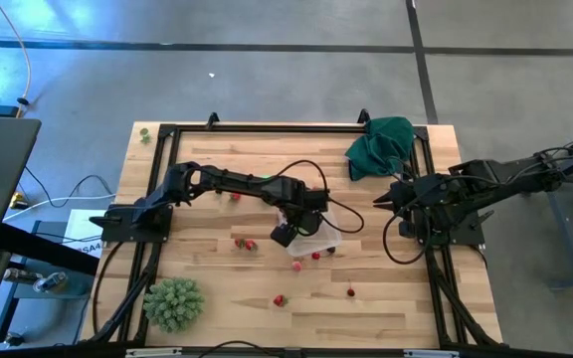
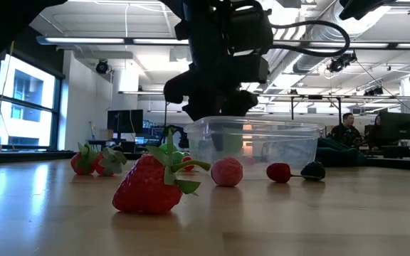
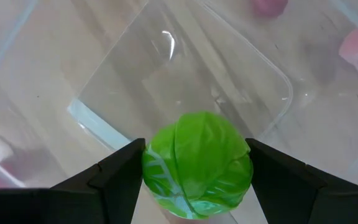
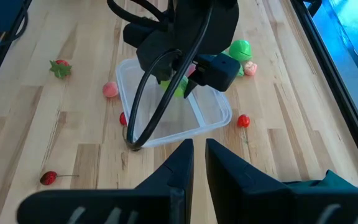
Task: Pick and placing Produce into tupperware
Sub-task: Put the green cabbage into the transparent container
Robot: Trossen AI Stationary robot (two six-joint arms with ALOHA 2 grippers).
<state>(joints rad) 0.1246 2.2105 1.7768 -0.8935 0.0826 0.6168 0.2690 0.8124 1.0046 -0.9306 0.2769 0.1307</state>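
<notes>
Left gripper (image 1: pixel 300 221) from above: poised over the clear tupperware (image 1: pixel 323 242), its load partly hidden under the dark wrist. From table height: only the arm's bulk above the box, fingertips lost behind the rim; strawberry (image 2: pixel 150 186) nearest the lens. Left wrist: fingers spread wide around a green sprout-like piece of produce (image 3: pixel 197 163), box floor beneath. Right wrist: right gripper (image 4: pixel 199 151) nearly closed, empty, well apart. Readable writing: large letters on the white sheet at the left.

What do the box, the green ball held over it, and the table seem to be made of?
Box: clear glossy plastic, probably; the wood shows through and its walls glint.
Green ball: likely smooth moulded plastic, with pale leaf veins and a soft sheen.
Table: light wood planks with visible grain and seams, matte.
</notes>
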